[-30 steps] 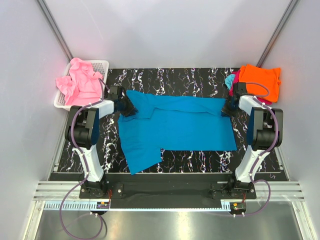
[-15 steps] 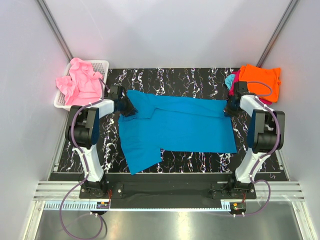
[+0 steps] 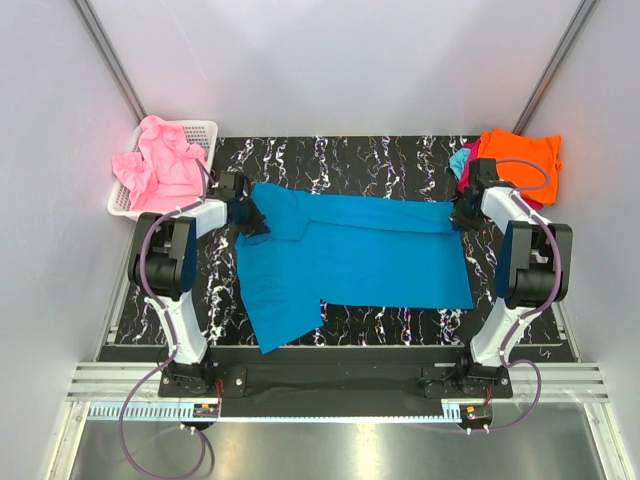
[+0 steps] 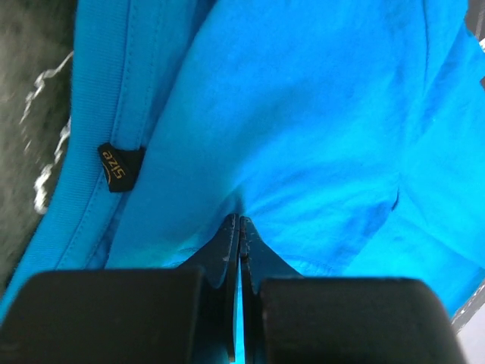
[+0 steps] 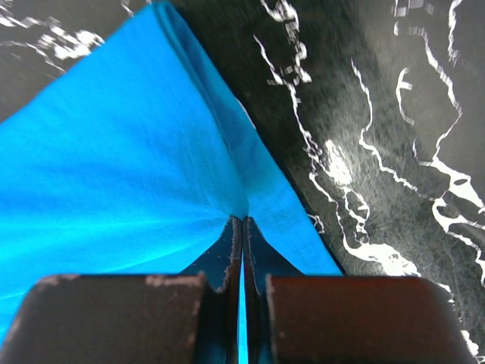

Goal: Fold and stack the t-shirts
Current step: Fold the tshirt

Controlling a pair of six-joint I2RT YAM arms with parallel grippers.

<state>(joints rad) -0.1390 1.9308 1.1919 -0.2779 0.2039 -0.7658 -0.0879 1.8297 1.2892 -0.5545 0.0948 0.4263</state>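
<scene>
The teal-blue t-shirt (image 3: 350, 255) is lying spread out in the middle of the black table (image 3: 340, 160). The left gripper (image 3: 250, 222) is sitting over the table's far left part. It is squeezing tight on a bit of the blue cloth near the collar. A little black size tag (image 4: 121, 167) is showing on the collar close to it. The right gripper (image 3: 462, 215) is sitting over the table's far right part. It is pinching the shirt's far right corner. A pink t-shirt (image 3: 165, 160) is hanging out of a white basket (image 3: 200, 132) just off the table's far left corner. An orange t-shirt (image 3: 520, 155) is lying at the table's far right corner. A light cyan t-shirt (image 3: 459, 160) is peeking out from under it.
</scene>
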